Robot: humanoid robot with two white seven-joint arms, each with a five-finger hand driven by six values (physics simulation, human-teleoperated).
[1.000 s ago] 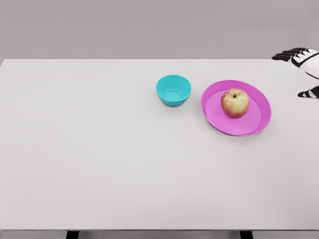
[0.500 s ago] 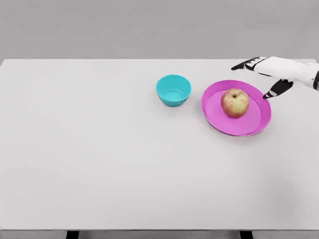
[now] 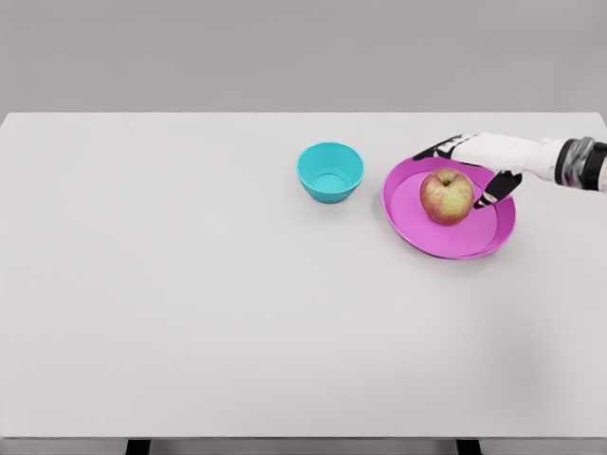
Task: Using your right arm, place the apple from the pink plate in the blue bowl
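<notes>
A red-yellow apple point(image 3: 446, 196) sits upright on the pink plate point(image 3: 450, 237) at the right of the white table. To its left stands the blue bowl point(image 3: 330, 172), with nothing inside. My right hand point(image 3: 455, 173) reaches in from the right edge and hovers just behind and to the right of the apple. Its fingers point(image 3: 438, 149) stretch past the far side of the apple and the thumb point(image 3: 493, 192) points down at its right side. The hand is open and holds nothing. My left arm is out of view.
The white table point(image 3: 190, 284) spans the picture, with its front edge at the bottom and two dark legs below.
My right hand has moved left from the table's right edge, over the plate's rim, up to the apple. Apple, plate and bowl have not moved.
</notes>
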